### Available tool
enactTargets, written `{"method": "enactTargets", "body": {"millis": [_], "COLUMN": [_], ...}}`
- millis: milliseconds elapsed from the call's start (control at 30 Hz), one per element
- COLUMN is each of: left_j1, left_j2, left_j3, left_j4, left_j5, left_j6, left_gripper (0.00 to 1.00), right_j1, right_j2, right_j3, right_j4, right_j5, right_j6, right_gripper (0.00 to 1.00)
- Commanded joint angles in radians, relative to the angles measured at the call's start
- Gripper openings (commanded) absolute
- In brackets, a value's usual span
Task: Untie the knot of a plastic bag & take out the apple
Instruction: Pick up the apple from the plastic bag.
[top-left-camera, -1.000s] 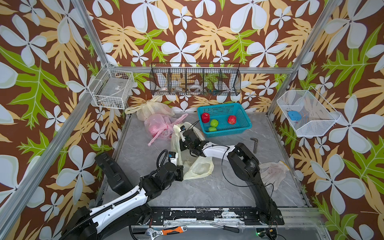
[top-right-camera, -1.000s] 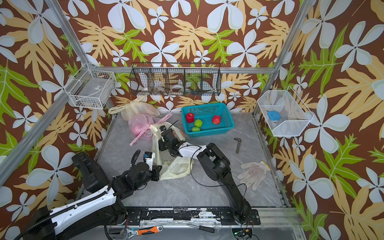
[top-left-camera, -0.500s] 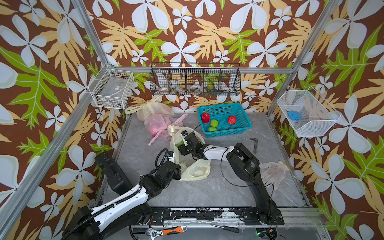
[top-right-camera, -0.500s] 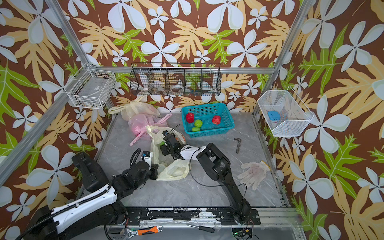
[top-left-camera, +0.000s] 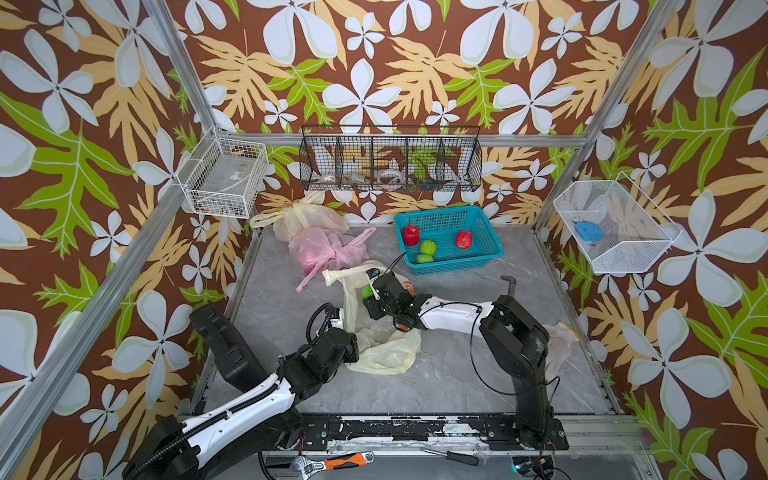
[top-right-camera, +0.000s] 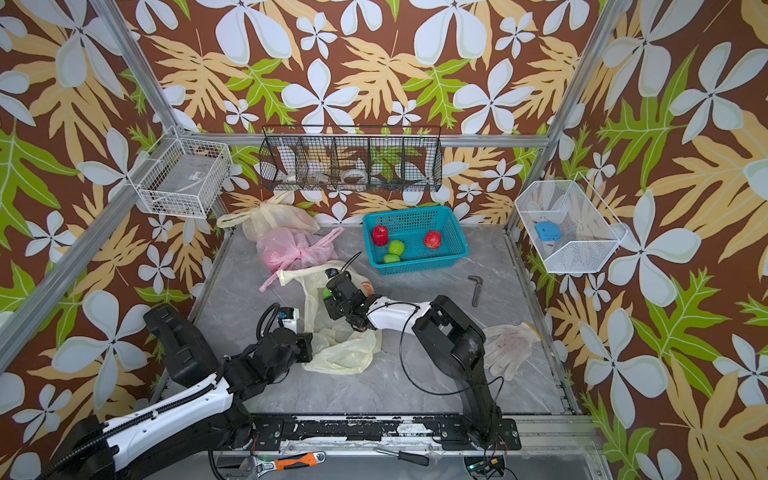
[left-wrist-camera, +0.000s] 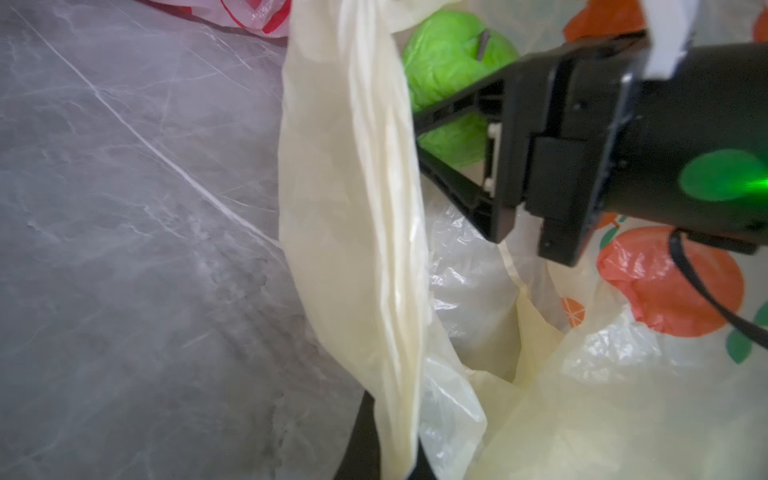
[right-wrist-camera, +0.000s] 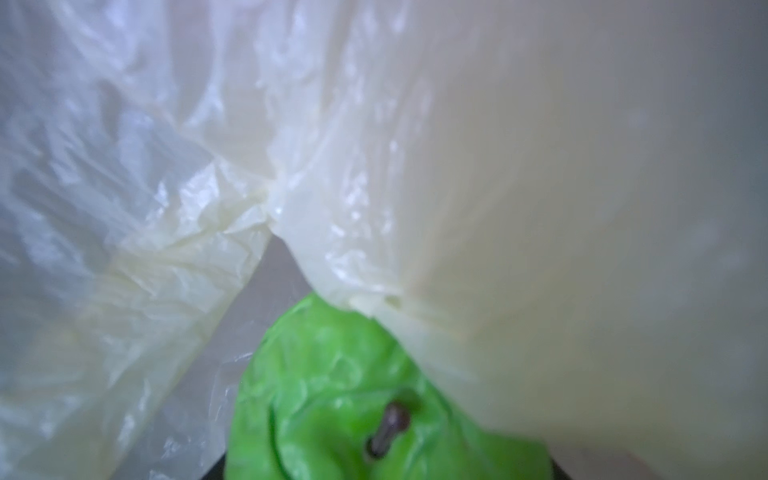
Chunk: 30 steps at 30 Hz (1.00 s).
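Since a second ago the right pincer (top-left-camera: 370, 296) has slid nearer across the grey counter (top-left-camera: 457, 374), and the plastic bag (top-left-camera: 386, 353) has shifted with it. In both top views this pincer sits in the bag's open mouth, clamped on the green apple (top-right-camera: 327, 293). The left pincer (top-left-camera: 354, 337), jaws together, pinches the bag's left edge.

From the left wrist, a taut strip of plastic bag (left-wrist-camera: 357, 208) rises from that pinch (the tips barely show). The green apple (left-wrist-camera: 444, 62) lies between the right pincer's black fingers (left-wrist-camera: 478, 203).

From the right wrist, the green apple (right-wrist-camera: 332, 395) sits close, stem showing, with bag film draped around it.
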Motion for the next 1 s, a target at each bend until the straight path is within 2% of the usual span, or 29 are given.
{"method": "enactTargets", "body": {"millis": [0,167,367,500,767,967], "left_j1": [0.004,0.013,0.018,0.021,0.026,0.026], "left_j2": [0.035,0.124,0.208,0.253,0.316,0.309], "left_j3": [0.017,0.082,0.162,0.204,0.192,0.142], "left_j4": [0.063,0.054,0.056,0.035,0.061,0.08], "left_j5": [-0.001,0.0,0.015,0.024,0.075,0.098], "left_j6": [-0.015,-0.001,0.026,0.046,0.021,-0.015], "left_gripper": [0.0,0.0,0.0,0.0,0.0,0.0], "right_j1": [0.016,0.05,0.055,0.055,0.054,0.053], "right_j2": [-0.019,-0.061,-0.085,-0.095,-0.111,-0.189], "right_j3": [0.002,-0.023,-0.059,-0.061,-0.115,-0.205], "right_j4": [-0.068,-0.09,-0.041,-0.048,-0.055,-0.009], "right_j5": [0.097,0.122,0.028,0.018,0.035,0.029], "right_j6": [-0.055,-0.117,-0.164,-0.166,-0.171,-0.132], "right_gripper": [0.63,0.65,0.71,0.68,0.72,0.67]}}
